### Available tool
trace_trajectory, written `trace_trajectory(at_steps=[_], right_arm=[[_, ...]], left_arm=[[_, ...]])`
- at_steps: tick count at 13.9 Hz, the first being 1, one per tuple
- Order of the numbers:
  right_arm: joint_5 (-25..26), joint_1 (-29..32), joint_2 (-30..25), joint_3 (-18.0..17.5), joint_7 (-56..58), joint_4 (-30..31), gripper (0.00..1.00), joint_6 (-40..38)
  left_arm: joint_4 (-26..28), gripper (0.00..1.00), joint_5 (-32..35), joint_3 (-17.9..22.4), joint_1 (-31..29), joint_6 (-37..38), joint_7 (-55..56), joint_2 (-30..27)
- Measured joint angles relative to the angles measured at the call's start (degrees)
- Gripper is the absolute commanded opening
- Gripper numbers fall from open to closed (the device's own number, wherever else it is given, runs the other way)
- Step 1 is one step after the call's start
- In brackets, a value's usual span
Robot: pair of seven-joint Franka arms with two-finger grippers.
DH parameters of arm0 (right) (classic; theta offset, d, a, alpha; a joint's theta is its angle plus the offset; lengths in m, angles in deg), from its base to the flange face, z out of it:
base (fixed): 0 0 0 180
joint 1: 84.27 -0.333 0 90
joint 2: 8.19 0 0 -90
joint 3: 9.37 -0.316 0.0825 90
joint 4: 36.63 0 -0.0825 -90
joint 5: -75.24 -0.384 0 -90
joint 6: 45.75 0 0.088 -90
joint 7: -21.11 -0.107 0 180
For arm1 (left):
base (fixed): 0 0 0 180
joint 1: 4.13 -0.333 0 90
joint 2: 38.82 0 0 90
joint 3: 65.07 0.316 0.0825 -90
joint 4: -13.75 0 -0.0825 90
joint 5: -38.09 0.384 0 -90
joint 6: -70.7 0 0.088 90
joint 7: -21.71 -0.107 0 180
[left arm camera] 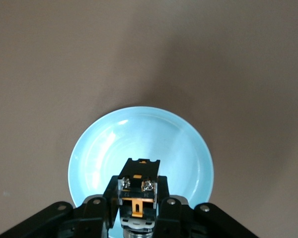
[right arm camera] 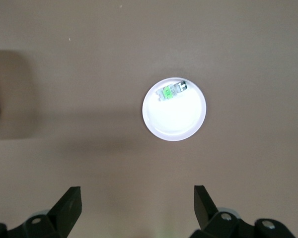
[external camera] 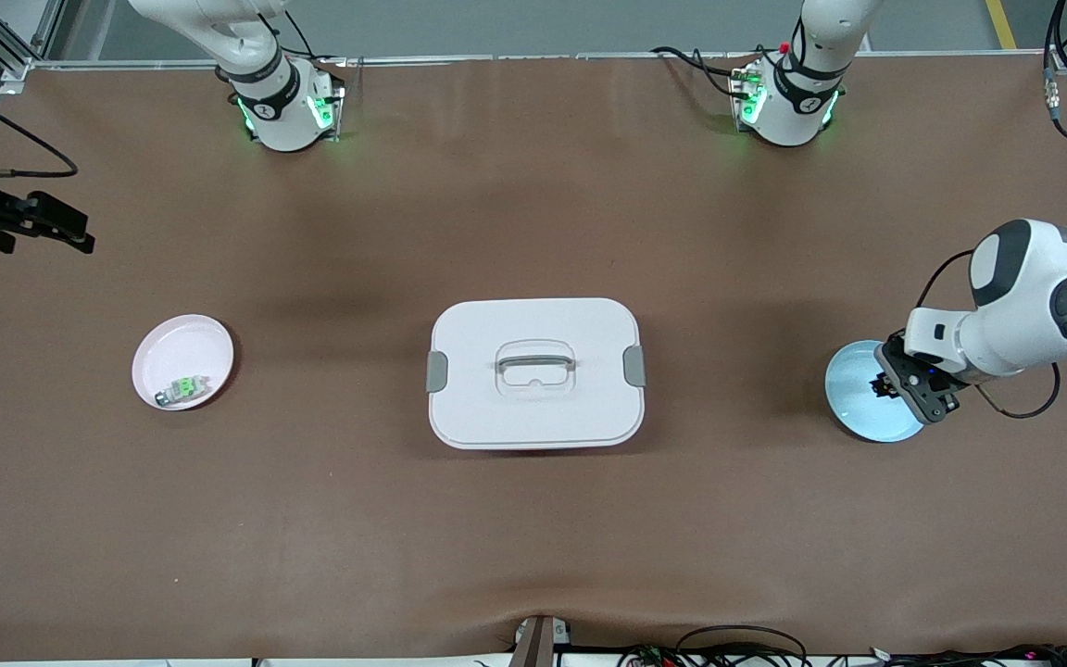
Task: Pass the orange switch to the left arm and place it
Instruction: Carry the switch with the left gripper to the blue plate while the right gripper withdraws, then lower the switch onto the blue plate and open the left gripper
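Left claw (left arm camera: 135, 208) pinches orange switch (left arm camera: 138, 191) over blue plate (left arm camera: 104, 148) (right claw (right arm camera: 137, 201) spread).

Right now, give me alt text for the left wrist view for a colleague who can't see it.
The left gripper is shut on the orange switch, holding it over the blue plate. The plate sits on the brown table, and nothing else shows in this view.

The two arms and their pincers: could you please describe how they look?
Both arms are glossy white with black joint bands and green lights at their bases. The left arm has a round black cap and a thin black cable looping under the wrist. The left pincer and right pincer are matte black, with blocky, screw-fastened fingers.
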Motion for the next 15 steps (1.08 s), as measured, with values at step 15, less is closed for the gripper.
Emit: trace_trajectory(at_steps=[15], right_arm=[[0.24,0.56,2.16,-0.26,0.00,-2.87,1.00,1.85]], left_arm=[[0.74,0.00,5.10,3.36,-0.30,-6.69,-16.99,7.12]])
